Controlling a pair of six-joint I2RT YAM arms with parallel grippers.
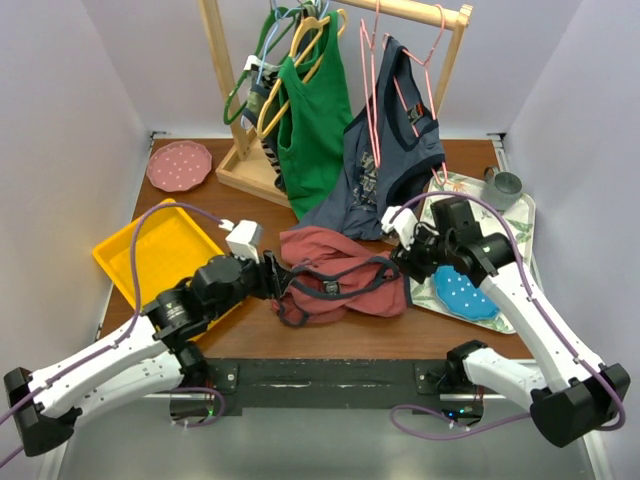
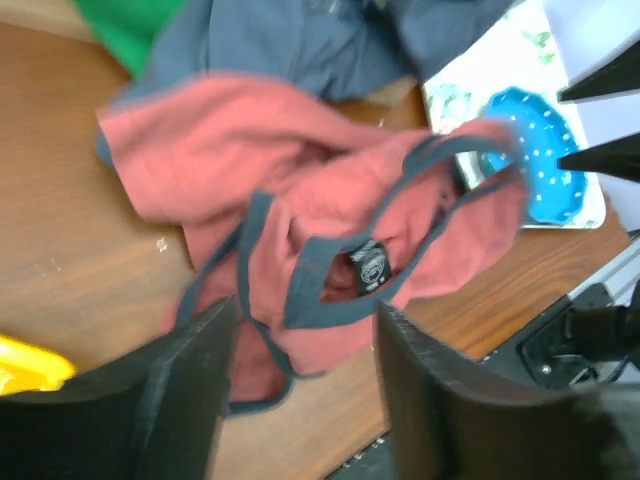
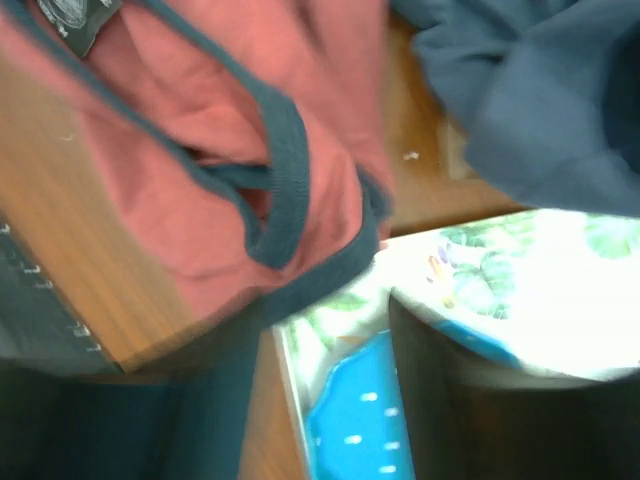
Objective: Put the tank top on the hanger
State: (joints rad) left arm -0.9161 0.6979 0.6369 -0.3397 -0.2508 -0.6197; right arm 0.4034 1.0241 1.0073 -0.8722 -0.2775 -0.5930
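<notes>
The faded red tank top (image 1: 345, 290) lies crumpled on the wooden table near the front edge, its navy trim and neck label facing up (image 2: 200, 170) (image 3: 150, 150). My left gripper (image 1: 278, 283) (image 2: 305, 320) is at the shirt's left end, open, with the cloth lying loose below its spread fingers. On the shirt's right end my right gripper (image 1: 400, 265) (image 3: 325, 340) is open too, over the tray's edge, holding nothing. A thin pink hanger (image 1: 372, 100) hangs on the wooden rack at the back, beside the navy top.
The wooden rack (image 1: 240, 170) also carries a green tank top (image 1: 315, 120), a navy tank top (image 1: 390, 170), and yellow and green hangers. A yellow tray (image 1: 165, 250) and pink plate (image 1: 178, 165) lie left. Right, a floral tray (image 1: 510, 215) holds a blue plate (image 1: 465, 293) and grey cup (image 1: 503, 187).
</notes>
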